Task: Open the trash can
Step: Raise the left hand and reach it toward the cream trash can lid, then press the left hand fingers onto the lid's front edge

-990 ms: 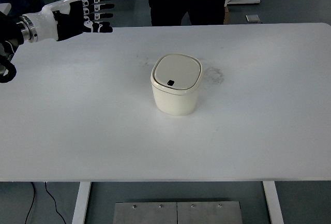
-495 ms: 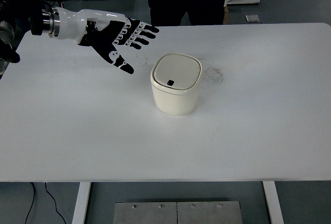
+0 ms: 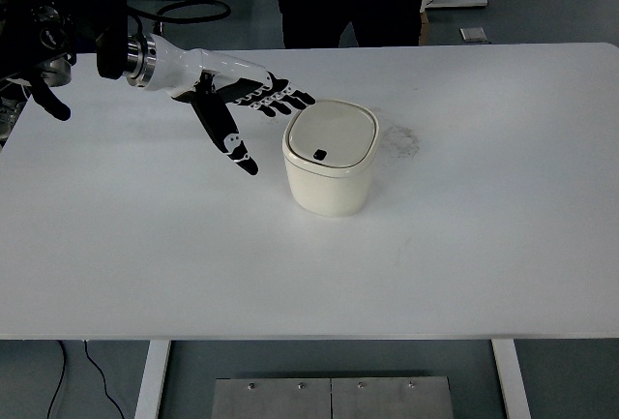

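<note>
Top view shows my left hand spread wide, empty, just left of the trash can at mid-table. It looks light, rigid, smooth plastic; I'd press the dark lid button.

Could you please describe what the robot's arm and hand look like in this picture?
The left hand has a glossy white shell over the back and black fingers with small white joint markings. A silver metal ring joins it to a bulky black forearm, where a black cable loops behind. The right arm is out of view.
</note>
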{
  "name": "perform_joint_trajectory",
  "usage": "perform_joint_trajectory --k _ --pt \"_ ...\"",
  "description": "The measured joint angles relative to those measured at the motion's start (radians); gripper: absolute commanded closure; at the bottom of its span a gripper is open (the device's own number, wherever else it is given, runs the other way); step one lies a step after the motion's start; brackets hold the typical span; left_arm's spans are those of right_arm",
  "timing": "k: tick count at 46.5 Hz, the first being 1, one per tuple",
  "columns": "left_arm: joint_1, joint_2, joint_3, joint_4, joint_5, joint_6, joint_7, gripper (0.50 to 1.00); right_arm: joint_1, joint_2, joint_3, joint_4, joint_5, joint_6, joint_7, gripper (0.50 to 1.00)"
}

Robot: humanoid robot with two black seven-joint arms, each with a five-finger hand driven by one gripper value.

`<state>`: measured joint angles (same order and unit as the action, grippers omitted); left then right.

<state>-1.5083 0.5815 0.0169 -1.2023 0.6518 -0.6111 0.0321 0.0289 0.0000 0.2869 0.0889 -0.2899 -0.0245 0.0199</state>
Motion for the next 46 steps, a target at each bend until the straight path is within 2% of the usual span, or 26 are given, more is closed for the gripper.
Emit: perform_joint_trajectory --k 46 --pt "-0.007 -0.085 0.000 0.006 0.117 0.000 0.000 0.500 0.000 0.000 0.000 0.000 0.000 0.000 0.000 0.509"
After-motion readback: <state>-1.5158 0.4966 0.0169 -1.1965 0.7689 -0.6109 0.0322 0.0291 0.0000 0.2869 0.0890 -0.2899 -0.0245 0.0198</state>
